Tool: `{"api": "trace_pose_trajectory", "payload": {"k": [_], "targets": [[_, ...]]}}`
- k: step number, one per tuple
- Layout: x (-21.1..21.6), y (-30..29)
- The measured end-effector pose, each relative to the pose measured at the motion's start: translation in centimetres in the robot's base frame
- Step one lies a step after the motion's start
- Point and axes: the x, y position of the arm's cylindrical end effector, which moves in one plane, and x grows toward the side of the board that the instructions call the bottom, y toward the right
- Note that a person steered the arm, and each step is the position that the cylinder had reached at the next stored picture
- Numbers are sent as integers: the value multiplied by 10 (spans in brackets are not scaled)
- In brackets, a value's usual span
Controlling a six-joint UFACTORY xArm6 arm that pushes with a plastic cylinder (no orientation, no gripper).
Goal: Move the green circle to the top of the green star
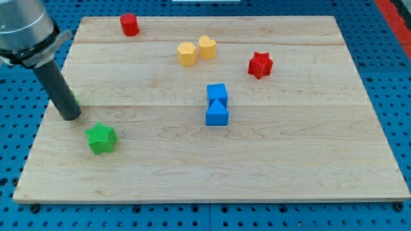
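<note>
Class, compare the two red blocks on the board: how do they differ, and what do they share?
The red cylinder is round with a flat top; the red star has points. The red cylinder stands near the view's top left edge of the board; the red star lies toward the view's right, lower down. Both are red, and each stands alone, touching no other block.

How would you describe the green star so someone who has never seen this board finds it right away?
Start at the wooden board's lower corner on the view's left. The green star sits there alone, just below my tip and slightly to its right. It is the only fully visible green block, far from the two blue blocks mid-board.
</note>
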Motion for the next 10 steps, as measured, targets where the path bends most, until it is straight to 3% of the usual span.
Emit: {"api": "trace_pose_trajectory", "payload": {"k": [2,7,8,9,10], "targets": [[16,5],[35,-53],[-2,-66],[-49,-17],[-65,20]]}}
